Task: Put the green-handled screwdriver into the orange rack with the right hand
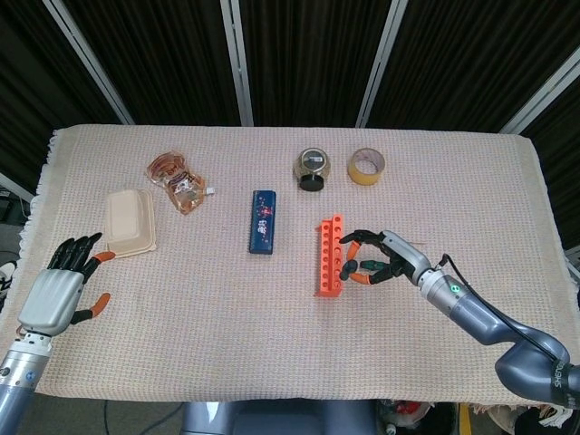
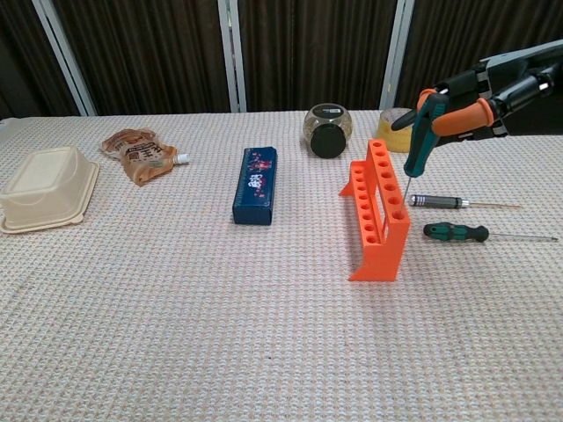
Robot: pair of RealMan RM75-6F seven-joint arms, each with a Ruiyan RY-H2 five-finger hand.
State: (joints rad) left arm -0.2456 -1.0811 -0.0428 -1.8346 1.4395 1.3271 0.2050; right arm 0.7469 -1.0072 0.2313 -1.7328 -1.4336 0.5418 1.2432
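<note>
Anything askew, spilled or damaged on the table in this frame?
Nothing stands out. Two spare screwdrivers lie flat beside the upright orange rack, and the right robot hand holds the green-handled screwdriver tip-down.
</note>
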